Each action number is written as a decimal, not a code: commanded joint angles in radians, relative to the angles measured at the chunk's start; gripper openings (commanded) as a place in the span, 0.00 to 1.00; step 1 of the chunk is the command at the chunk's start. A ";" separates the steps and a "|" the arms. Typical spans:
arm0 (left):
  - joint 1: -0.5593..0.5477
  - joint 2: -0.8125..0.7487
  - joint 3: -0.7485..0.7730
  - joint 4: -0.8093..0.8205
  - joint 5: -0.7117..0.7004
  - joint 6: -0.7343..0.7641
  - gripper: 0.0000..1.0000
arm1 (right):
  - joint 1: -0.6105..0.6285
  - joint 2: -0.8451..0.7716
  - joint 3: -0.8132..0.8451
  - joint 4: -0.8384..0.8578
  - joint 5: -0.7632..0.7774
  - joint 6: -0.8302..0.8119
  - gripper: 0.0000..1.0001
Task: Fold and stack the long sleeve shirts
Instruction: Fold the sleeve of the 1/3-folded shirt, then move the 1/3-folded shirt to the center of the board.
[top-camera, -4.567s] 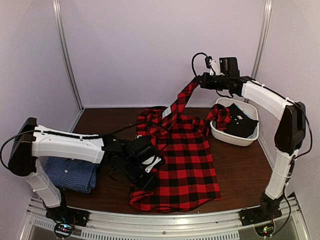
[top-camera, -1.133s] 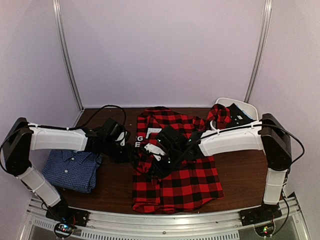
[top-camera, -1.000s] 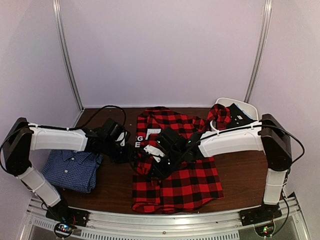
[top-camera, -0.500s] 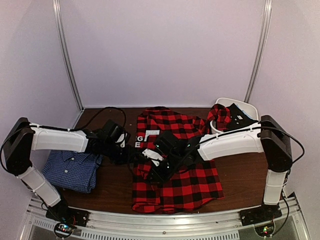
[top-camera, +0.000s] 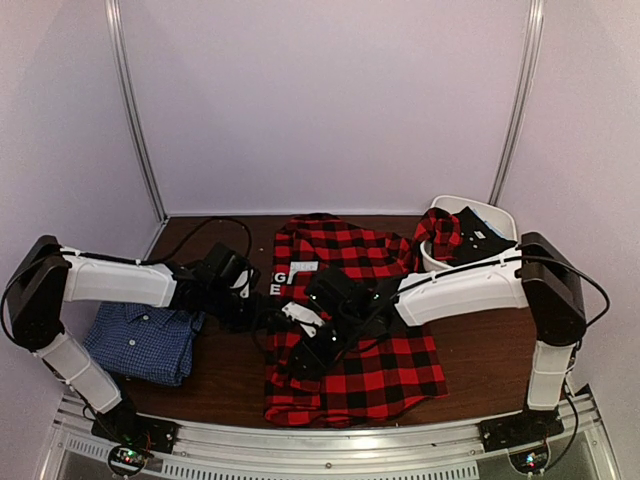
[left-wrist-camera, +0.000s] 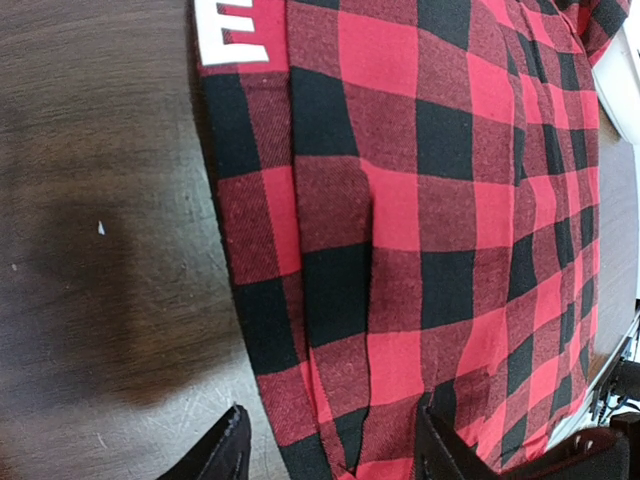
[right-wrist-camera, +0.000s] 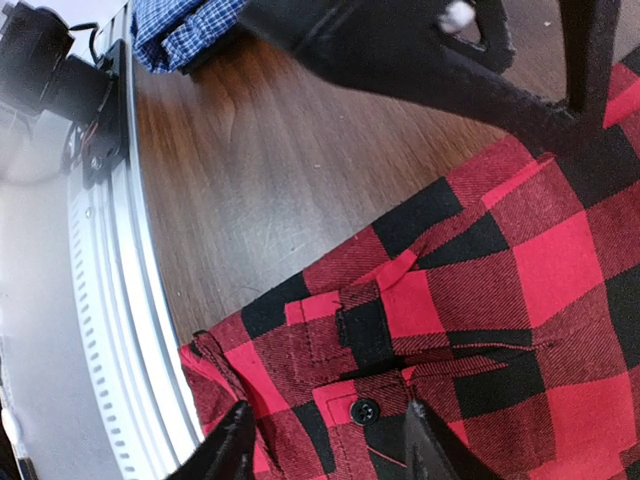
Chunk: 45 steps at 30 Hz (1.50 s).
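Dark wooden tabletop (top-camera: 480, 350) carried a red-and-black buffalo-plaid flannel shirt (top-camera: 385, 372); both the left gripper (left-wrist-camera: 330, 455) and right gripper (right-wrist-camera: 330, 440) hung, jaws released, over its nine-o'clock edge

Right arm (top-camera: 460, 288) is covering plaid shirt's (top-camera: 390, 362) middle; left arm (top-camera: 115, 282) is overlapping blue shirt's (top-camera: 140, 345) far edge. White lettering (left-wrist-camera: 225, 52) is running off the top edge in left wrist view.

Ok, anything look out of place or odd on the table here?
Yes: red plaid cloth hangs over the rim of the white bin, beside the plaid shirt laid flat. Whether it is that shirt's sleeve is unclear.
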 joint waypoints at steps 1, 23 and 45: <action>0.007 0.009 -0.014 0.040 0.003 -0.011 0.57 | 0.007 -0.075 -0.032 0.035 0.002 0.016 0.59; 0.021 0.225 0.114 0.056 -0.022 0.019 0.40 | -0.250 -0.270 -0.249 0.162 0.202 0.212 0.56; 0.148 0.082 -0.050 -0.079 -0.103 0.024 0.00 | -0.342 -0.377 -0.360 0.233 0.242 0.230 0.56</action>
